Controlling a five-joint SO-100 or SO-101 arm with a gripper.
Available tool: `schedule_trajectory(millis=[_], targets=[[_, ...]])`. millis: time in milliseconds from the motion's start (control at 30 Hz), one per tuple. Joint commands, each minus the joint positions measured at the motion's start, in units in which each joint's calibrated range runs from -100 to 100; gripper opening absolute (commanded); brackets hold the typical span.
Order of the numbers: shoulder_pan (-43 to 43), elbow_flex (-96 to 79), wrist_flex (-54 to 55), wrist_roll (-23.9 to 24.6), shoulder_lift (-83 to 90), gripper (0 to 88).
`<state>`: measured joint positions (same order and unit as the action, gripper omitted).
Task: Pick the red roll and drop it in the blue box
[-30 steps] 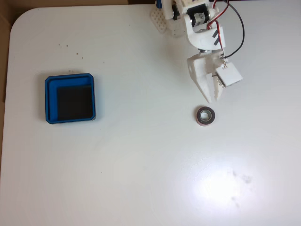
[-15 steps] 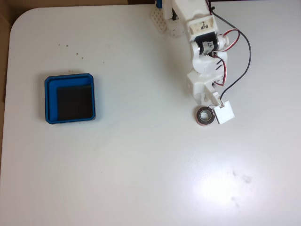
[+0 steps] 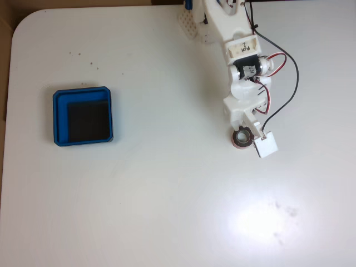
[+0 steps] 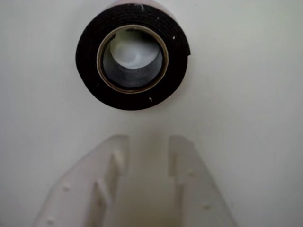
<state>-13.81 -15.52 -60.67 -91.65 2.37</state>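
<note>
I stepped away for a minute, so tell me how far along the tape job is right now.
Early stage. Done: the gripper has reached the red roll, which lies flat on the table. In hand: lining up the grasp; in the wrist view the roll sits just ahead of the fingertips, not gripped. Left: grasp, lift, carry across and drop into the blue box.

White plastic arm (image 3: 240, 67) is showing a black motor; red and black cables (image 3: 283, 83) are looping beside it.
</note>
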Motion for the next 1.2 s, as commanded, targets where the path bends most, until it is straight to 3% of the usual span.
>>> schedule_trajectory(millis=[0,200,1167], targets=[[0.7,3.7,0.0,-0.3,0.1,8.4],[0.8,5.1,0.0,-0.3,-0.8,17.5],[5.6,15.7,-0.1,-2.8,-21.1,17.6]])
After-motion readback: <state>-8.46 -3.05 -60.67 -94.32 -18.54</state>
